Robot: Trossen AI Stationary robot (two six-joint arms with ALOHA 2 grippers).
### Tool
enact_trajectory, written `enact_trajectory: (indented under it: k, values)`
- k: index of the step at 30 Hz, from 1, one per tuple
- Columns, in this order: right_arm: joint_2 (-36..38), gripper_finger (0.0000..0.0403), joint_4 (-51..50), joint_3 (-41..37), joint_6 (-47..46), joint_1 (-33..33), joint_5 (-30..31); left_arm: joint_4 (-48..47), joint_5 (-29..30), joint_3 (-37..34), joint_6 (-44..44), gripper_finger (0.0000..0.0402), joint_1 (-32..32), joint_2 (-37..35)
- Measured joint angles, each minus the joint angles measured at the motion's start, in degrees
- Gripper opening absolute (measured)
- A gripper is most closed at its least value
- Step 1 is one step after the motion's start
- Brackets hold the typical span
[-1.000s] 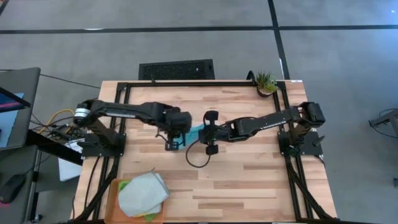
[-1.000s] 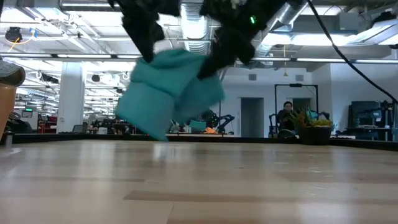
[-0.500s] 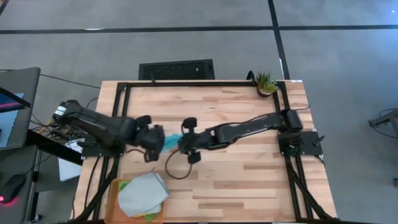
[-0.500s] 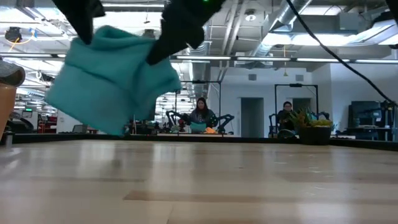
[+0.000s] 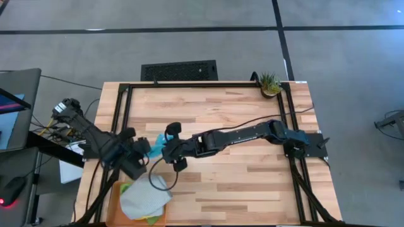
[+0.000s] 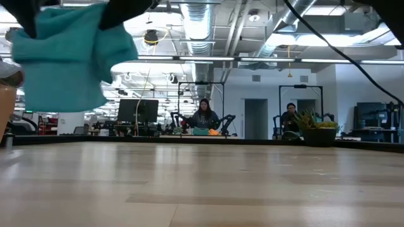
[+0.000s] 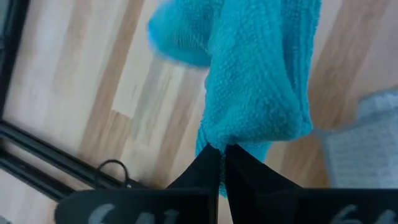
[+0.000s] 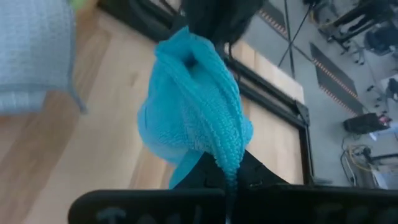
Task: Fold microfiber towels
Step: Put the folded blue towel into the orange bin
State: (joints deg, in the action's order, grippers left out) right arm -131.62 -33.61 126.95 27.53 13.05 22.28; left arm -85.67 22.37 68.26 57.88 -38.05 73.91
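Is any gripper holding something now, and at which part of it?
Both. The left gripper and the right gripper are each shut on a bunched edge of the turquoise towel, which hangs between them above the table.

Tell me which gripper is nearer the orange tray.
Left. The left gripper holds the turquoise towel just above the orange tray's far edge; the right gripper, gripping the same towel, sits farther toward the table's middle.
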Motion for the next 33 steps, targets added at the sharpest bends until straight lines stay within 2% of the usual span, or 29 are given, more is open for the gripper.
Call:
enact_trajectory:
  k: [2, 8, 16, 21, 25, 30, 33]
  values:
    - [-1.32, 0.0007, -2.59, 2.59, 0.02, 0.78, -0.01, -0.18, -0.01, -0.01, 3.20, 0.0000, -2.51, 0.12]
    - [-5.31, 0.0007, -2.09, 8.07, 1.27, 2.23, 0.00, -3.19, 0.81, -0.01, 13.41, 0.0000, -10.11, 0.18]
    - [-5.37, 0.0007, 0.66, 7.87, 0.98, 3.88, -0.63, -3.25, 1.98, 0.08, 22.36, 0.0000, -18.41, 0.15]
    - [-5.37, 0.0010, 1.15, 7.81, 0.94, 4.72, -5.23, -3.05, 2.38, 0.10, 26.98, 0.0000, -22.37, 0.15]
    - [-5.74, 0.0010, 2.16, 7.81, 0.96, 4.86, -6.16, -2.94, 2.36, 0.19, 29.67, 0.0000, -25.19, 0.15]
    - [-5.77, 0.0010, 3.04, 7.77, 0.92, 4.96, -12.69, -1.48, 2.33, 2.82, 32.42, 0.0000, -29.06, 0.20]
    - [-5.74, 0.0010, 3.02, 7.79, 0.95, 5.44, -13.76, 1.39, 3.49, 4.21, 32.66, 0.0000, -31.02, 0.20]
